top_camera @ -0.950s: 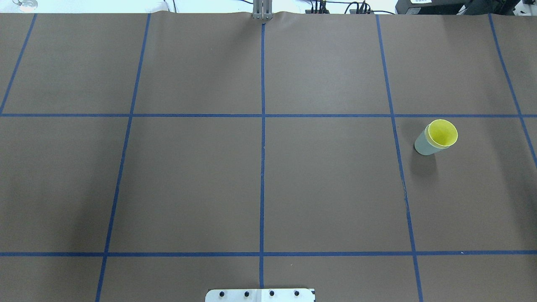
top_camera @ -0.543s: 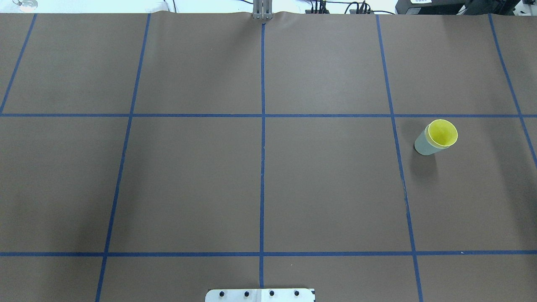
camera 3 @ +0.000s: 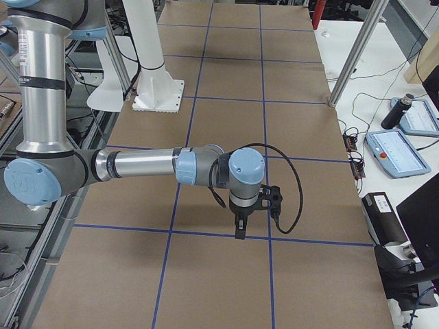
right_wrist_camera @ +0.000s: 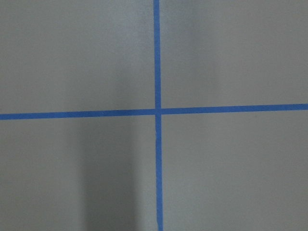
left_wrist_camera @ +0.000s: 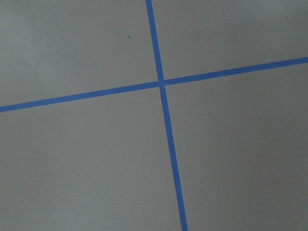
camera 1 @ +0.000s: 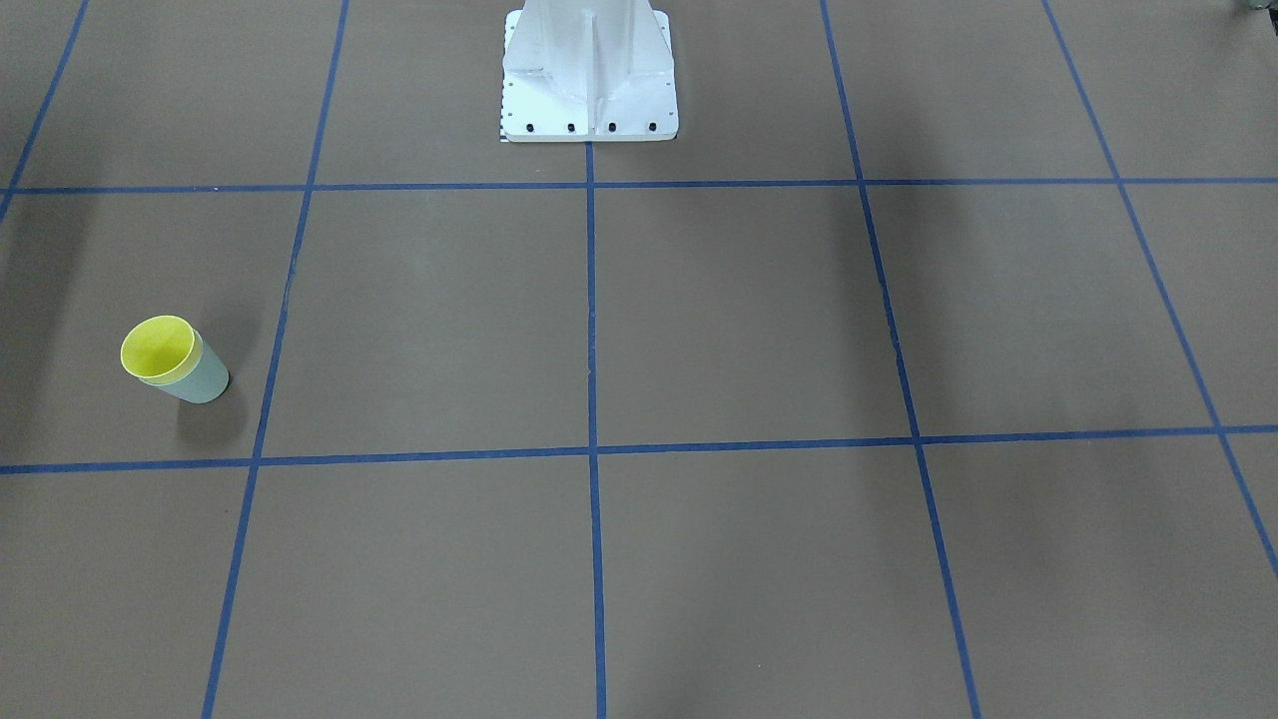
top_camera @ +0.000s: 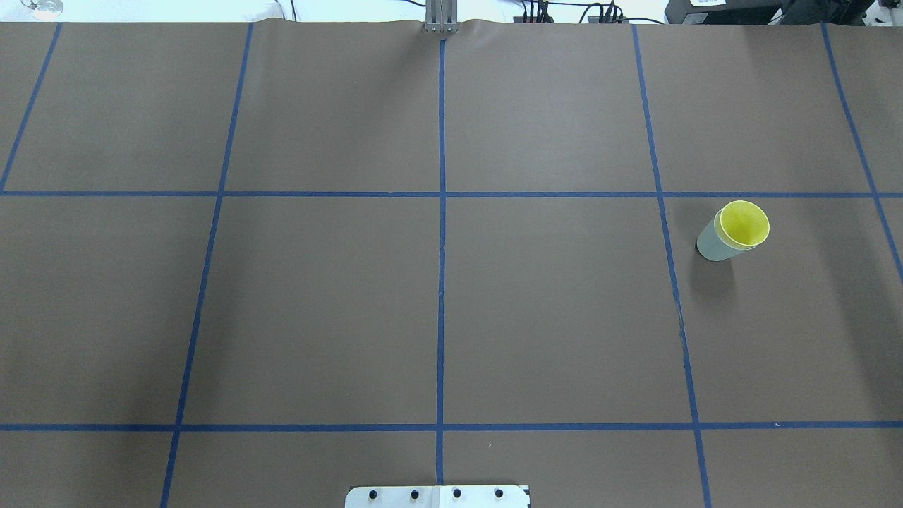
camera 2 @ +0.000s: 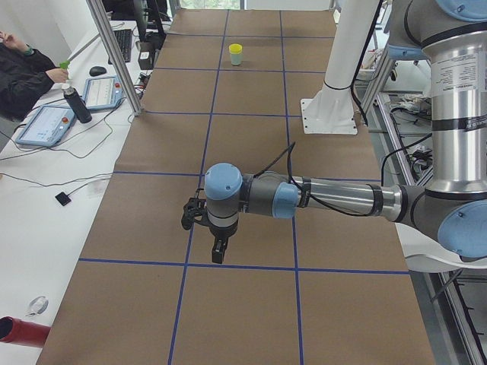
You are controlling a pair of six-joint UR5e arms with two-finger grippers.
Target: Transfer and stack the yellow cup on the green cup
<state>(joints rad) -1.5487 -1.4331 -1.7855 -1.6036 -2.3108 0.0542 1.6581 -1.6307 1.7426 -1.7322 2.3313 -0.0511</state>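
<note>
While both arms reach out over the table [top_camera: 317,303], the yellow cup [top_camera: 745,224] sits nested inside the green cup [top_camera: 711,245]. The pair is upright on the brown cover, with the yellow rim showing just above the green wall.

Over to the left side view. The left gripper [camera 2: 218,253] points straight down above a line of blue tape [camera 2: 137,262], clear of the surface. Its fingers read as one dark, slim stub from here, and I cannot tell whether they are spread or pressed together. The stacked pair is well apart from those fingers, far down the table beyond them and past the white pedestal [camera 2: 342,68].

Now the right side view. The right gripper [camera 3: 239,231] also points down, hovering above a tape line. Same story for its fingers: they are too small to judge the gap, so again I cannot tell.

Neither pair of fingers touches a cup, and both cups stand on the table away from them. Each wrist camera looks down on a tape crossing on the brown cover. From across the table the stack stands by itself. The yellow cup's mouth opens upward and the green cup's base rests on the cover, just beside a tape line.
</note>
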